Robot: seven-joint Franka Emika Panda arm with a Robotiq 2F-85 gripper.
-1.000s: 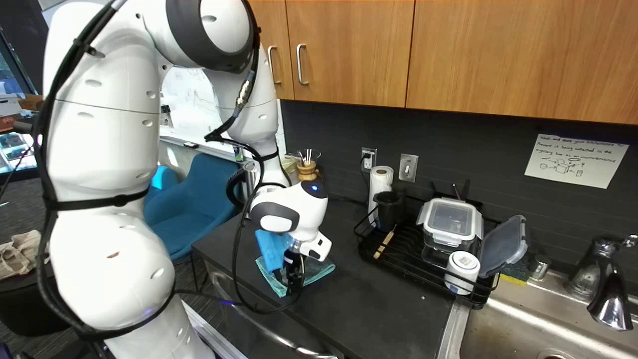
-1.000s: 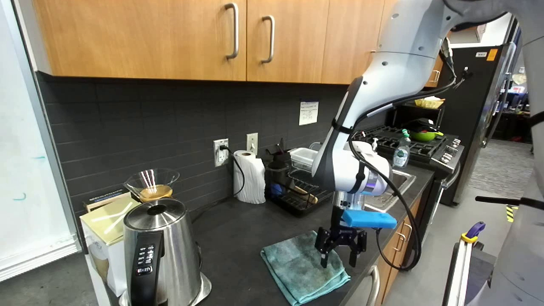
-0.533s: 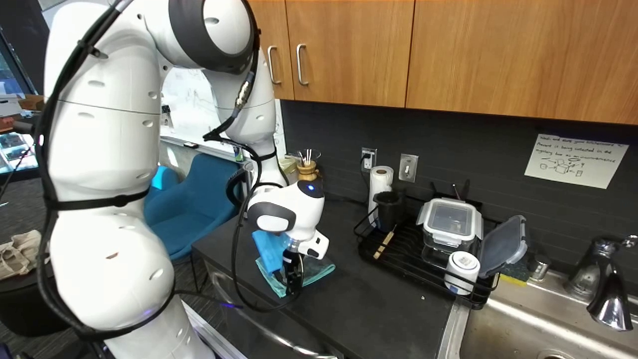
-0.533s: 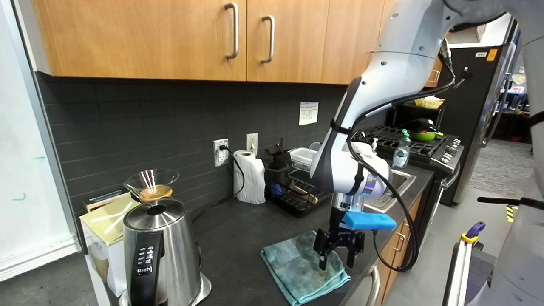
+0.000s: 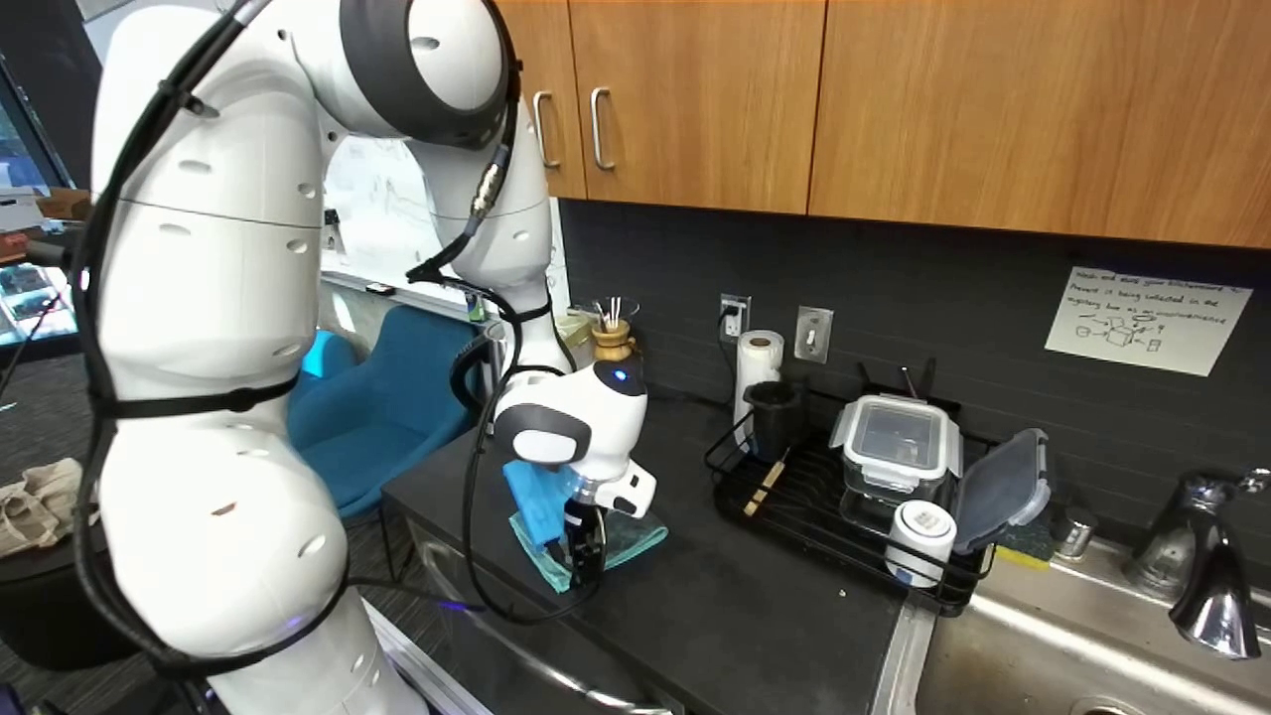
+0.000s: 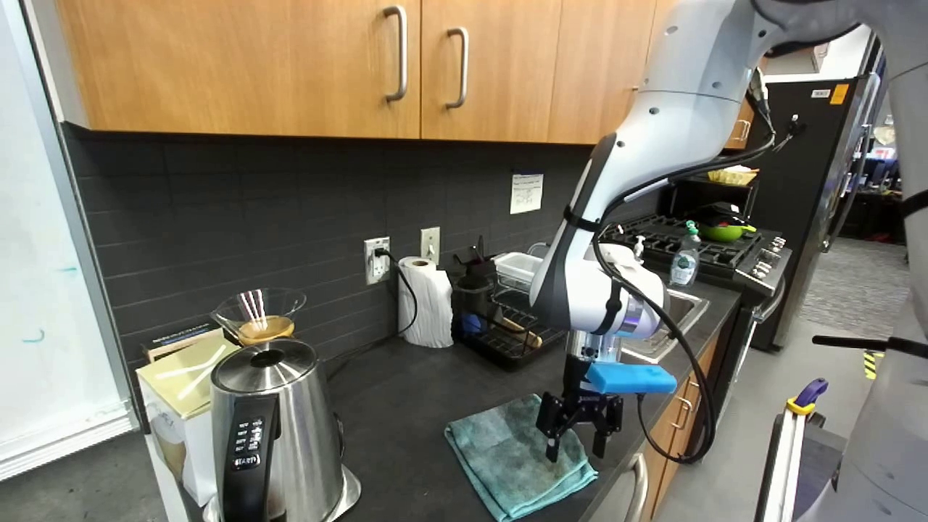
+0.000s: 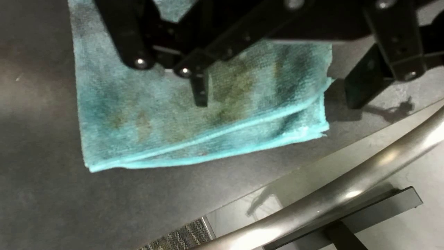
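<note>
A folded teal towel (image 6: 507, 453) with brownish and dark stains lies flat on the dark counter. My black gripper (image 6: 576, 453) points down at its edge, jaws wide apart and nothing between them. In the wrist view the gripper (image 7: 279, 104) has its left fingertip over the stained towel (image 7: 149, 121). The right finger stands beyond the towel's ragged edge, above bare counter, with a shadow beneath. Whether the left fingertip touches the cloth I cannot tell. An exterior view shows the towel (image 5: 640, 536) partly hidden behind the gripper (image 5: 586, 571). A bright blue block (image 6: 631, 378) is fixed on the wrist.
The counter edge and a metal handle bar (image 7: 333, 194) run close by. A steel kettle (image 6: 279, 428) and a box (image 6: 185, 391) stand near the towel. Farther along are a paper towel roll (image 6: 425, 304), a dish rack (image 5: 794, 516) with containers, and a sink (image 5: 993, 645).
The arm has shifted very slightly, a few pixels to the left in both exterior views. The jaws have stayed open and the towel has not moved.
</note>
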